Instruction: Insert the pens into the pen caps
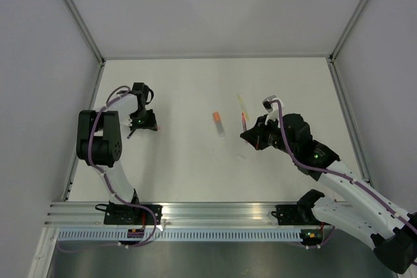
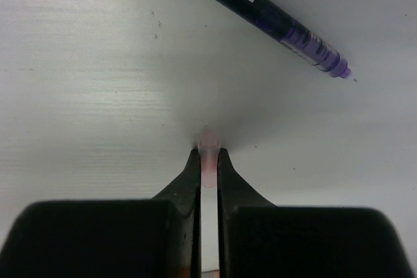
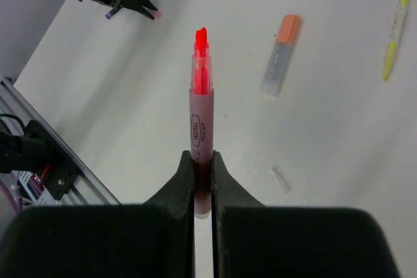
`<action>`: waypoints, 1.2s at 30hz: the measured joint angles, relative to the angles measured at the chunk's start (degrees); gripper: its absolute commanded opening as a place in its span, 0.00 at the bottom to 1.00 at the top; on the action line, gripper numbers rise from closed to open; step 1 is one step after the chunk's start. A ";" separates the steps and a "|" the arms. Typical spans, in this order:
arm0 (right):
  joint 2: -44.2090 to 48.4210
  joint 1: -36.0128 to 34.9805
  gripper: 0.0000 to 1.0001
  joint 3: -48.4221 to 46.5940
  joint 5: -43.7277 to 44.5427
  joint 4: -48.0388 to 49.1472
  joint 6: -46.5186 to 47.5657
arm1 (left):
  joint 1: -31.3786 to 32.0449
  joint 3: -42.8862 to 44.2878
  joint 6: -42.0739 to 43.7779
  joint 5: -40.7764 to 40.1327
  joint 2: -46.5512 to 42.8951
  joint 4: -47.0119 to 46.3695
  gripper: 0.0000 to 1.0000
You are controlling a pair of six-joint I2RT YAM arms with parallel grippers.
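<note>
Progress: we are counting one pen as done. The grey highlighter (image 3: 275, 73) is lying near the middle of the tabletop (image 1: 195, 180) with an orange cap (image 3: 290, 27) sitting on one end.

Items we are judging as left to do:

1. Red highlighter (image 3: 201, 115): its tip is showing bare. Our right claw (image 3: 202, 157) is pinching the barrel near its rear end, jaws narrow and tight on it. The pen is pointing straight out from the fingers, over the tabletop right of centre.
2. Pale pink cap (image 2: 208, 140): our left claw (image 2: 208, 161) is gripping it, nearly closed. The cap's end is poking out past the fingertips and hovering at or just above the surface, near the left edge. We are taking it as the red highlighter's match. The two claws are standing well apart, so this pairing is not yet made.
3. Dark pen (image 2: 260, 8): it is lying loose just beyond the left claw, not touching it, with its purple tip uncovered.
4. Yellow pen (image 3: 393, 37): it is lying towards the far edge, beyond the right claw. We cannot tell whether it is wearing a cap.
5. Clear cap (image 3: 280, 179): it is lying loose just beside the right claw, on the side towards the near edge, and is not on any pen.
</note>
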State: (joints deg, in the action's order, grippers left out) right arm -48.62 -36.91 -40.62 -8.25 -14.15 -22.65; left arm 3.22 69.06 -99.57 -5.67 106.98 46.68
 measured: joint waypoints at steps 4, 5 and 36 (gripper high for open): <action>-0.81 0.00 0.00 0.13 -2.34 1.22 -0.02 | -0.04 -5.42 4.70 1.66 -3.89 -6.05 0.02; -1.36 0.00 0.00 0.35 -3.37 2.21 -0.04 | 0.22 -6.84 6.71 2.19 -5.01 -7.39 0.02; -10.29 -9.49 0.00 8.50 -15.58 27.10 -4.72 | 29.03 -29.07 49.16 36.30 -46.18 -67.14 0.02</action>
State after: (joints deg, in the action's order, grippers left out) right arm -58.92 -46.39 -32.12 -23.83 12.95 -27.38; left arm 32.25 39.99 -50.41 30.63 60.80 -20.47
